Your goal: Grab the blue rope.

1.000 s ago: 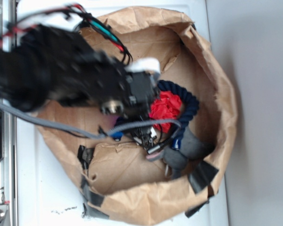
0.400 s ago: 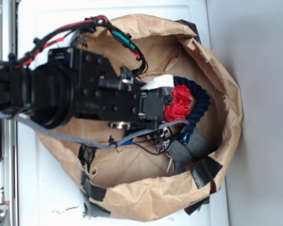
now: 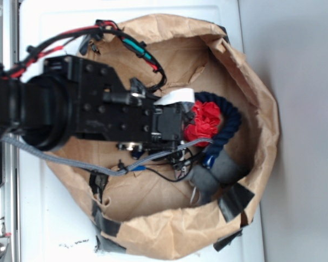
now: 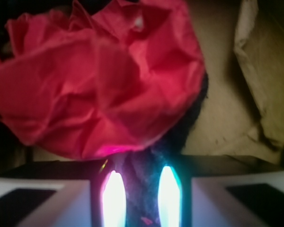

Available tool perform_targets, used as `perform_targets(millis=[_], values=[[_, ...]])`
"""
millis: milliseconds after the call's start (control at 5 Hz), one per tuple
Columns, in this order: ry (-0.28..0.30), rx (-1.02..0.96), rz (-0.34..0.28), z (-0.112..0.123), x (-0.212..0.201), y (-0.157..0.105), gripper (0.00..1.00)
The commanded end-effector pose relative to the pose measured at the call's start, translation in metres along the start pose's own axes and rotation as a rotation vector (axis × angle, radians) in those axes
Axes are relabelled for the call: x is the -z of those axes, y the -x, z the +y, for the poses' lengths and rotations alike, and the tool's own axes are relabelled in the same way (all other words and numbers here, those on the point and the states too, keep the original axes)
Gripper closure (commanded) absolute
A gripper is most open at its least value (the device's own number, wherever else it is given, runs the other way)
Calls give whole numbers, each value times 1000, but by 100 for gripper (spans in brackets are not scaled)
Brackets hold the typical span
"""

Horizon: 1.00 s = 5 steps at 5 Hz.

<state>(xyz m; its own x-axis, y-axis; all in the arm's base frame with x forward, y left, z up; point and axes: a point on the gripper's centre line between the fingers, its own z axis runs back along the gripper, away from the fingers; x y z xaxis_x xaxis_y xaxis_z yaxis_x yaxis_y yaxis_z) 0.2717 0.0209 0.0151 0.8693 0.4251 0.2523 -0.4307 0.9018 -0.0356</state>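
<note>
Since a second ago the arm has steadied and shifted slightly, its tool (image 3: pixel 190 126) now low inside the brown paper bag (image 3: pixel 262 125) against the red cloth ball (image 3: pixel 203 121). Arching around that ball's far side lies the blue rope (image 3: pixel 229 121). In the wrist view a dark strand (image 4: pixel 137 189) sits between the glowing pads (image 4: pixel 112 198), but whether the tool is clamped on it cannot be told, so the grab looks unconfirmed.

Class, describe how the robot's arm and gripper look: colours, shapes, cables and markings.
The arm is black and blocky, dotted with small screw holes. Red, black and green wires loop over it; a grey braided cable trails below. A white piece sits by the gripper. In the wrist view, two glowing strips sit between pale finger edges.
</note>
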Motion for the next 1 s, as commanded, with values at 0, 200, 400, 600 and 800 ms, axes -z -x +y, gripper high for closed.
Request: perform_targets(millis=[0, 200, 400, 600, 800], values=[[199, -20, -94, 21, -87, -4, 100], [234, -30, -173, 33, -112, -1, 100], [251, -7, -213, 40, -124, 5, 100], [268, -2, -224, 45, -131, 10, 100], [149, 36, -255, 42, -131, 15, 77]])
